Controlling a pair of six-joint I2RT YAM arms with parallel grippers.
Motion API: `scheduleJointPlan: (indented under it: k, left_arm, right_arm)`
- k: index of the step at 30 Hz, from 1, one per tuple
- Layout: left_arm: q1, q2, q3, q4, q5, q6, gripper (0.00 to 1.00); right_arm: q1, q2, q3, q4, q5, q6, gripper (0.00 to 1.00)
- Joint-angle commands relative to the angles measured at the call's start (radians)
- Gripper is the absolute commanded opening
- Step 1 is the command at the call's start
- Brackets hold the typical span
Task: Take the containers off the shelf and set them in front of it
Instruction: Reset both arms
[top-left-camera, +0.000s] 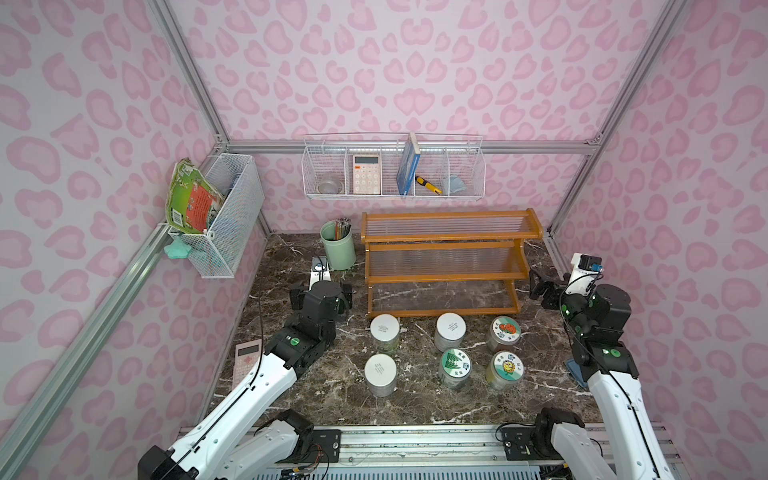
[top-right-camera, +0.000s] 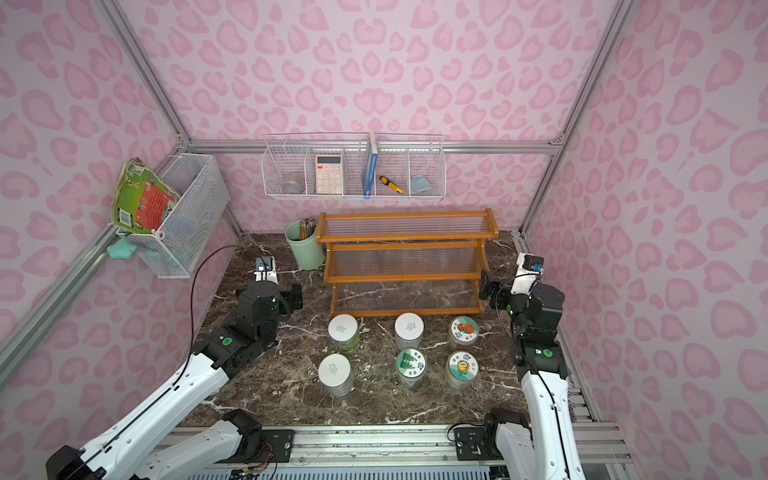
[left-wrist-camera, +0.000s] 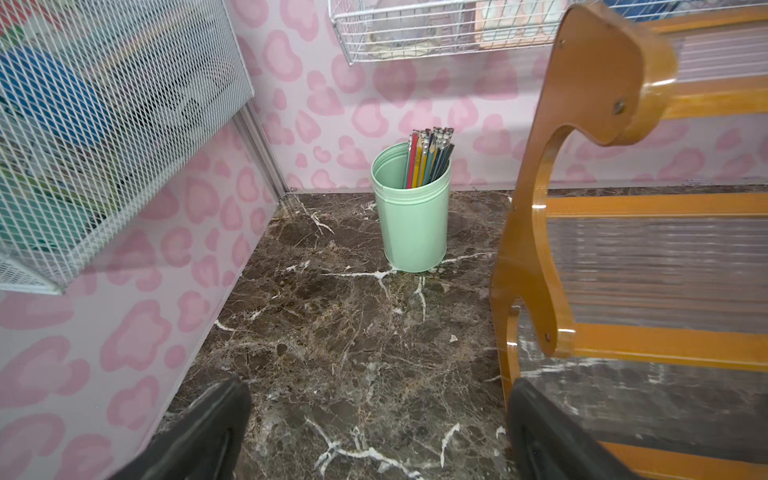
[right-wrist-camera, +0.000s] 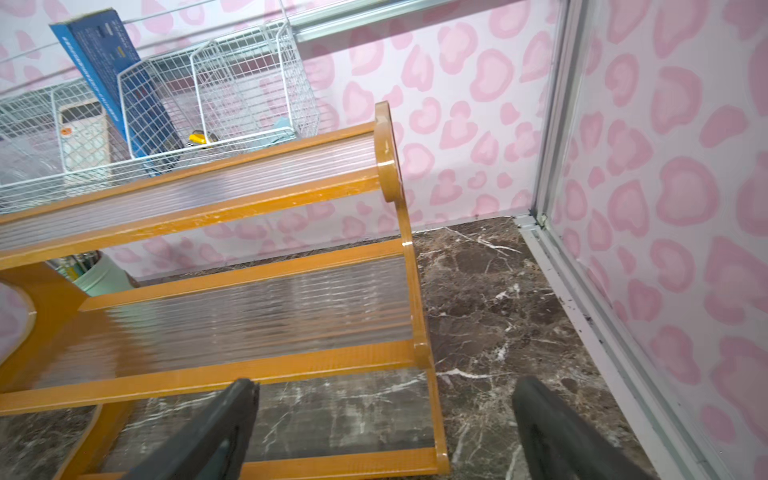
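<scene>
1. Broadly, seen from above: dark marble table (top-left-camera: 415, 409) w/ pink-patterned walls on three sides. Both arms reach in from the near edge.
2. Shelf (top-left-camera: 449, 239): three-tier stepped rack, orange-brown frame, clear ribbed panels. It stands upright toward the back of the table, right of ctr.
3. Containers: six clear jars, all upright w/ lids on. They stand on the table in front of the shelf in two rows of three, none touching.
4. Back row, just in front of the shelf's bottom rail, left to right: back-left jar (top-left-camera: 385, 327) and back-middle jar (top-left-camera: 450, 327), both w/ plain white lids, then back-right jar (top-left-camera: 505, 329) w/ red-and-green pictured lid.
5. Front row, left to right: front-left jar (top-left-camera: 380, 370) w/ white lid, front-middle jar (top-left-camera: 455, 364) w/ green leaf picture, front-right jar (top-left-camera: 506, 367) w/ flower picture.
6. Left gripper (left-wrist-camera: 378, 388): jaws wide apart, gripping nothing. It sits near the shelf's left end, in front of the pencil cup (left-wrist-camera: 411, 216). Its wrist view shows bare marble btw. the fingers.
7. Right gripper (right-wrist-camera: 386, 384): jaws wide apart, gripping nothing, just beside the shelf's right end. Contact w/ the frame can't be told.
8. Surroundings: wire wall basket (top-left-camera: 392, 195) on the back wall above the shelf, holding a calculator (top-left-camera: 367, 173) and a blue book (top-left-camera: 407, 170); mesh basket (top-left-camera: 226, 216) on the left wall; pink calculator (top-left-camera: 248, 358) at the table's left edge, beside the left arm.
</scene>
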Motion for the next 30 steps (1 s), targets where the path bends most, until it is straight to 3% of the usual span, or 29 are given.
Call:
scheduleJointPlan:
  k: [1, 4, 10, 15, 30]
  left_arm:
    - [0.043, -0.004, -0.023, 0.090, 0.084, 0.001, 0.99]
    - [0.092, 0.002, -0.043, 0.125, 0.108, 0.026, 0.99]
    - [0.240, 0.042, -0.128, 0.284, 0.204, 0.024, 0.99]
    - [0.358, 0.148, -0.153, 0.354, 0.295, 0.030, 0.98]
    - [0.425, 0.427, -0.290, 0.742, 0.258, 0.074, 0.97]
  right_arm:
    - [-0.003, -0.004, -0.088, 0.198, 0.123, -0.040, 0.99]
    - [-0.039, 0.023, -0.175, 0.353, 0.071, -0.027, 0.99]
    - [-0.040, 0.165, -0.285, 0.612, 0.082, -0.030, 0.99]
    - [-0.037, 0.286, -0.389, 0.825, 0.078, -0.039, 0.99]
    - [-0.014, 0.493, -0.479, 1.124, 0.142, -0.080, 0.99]
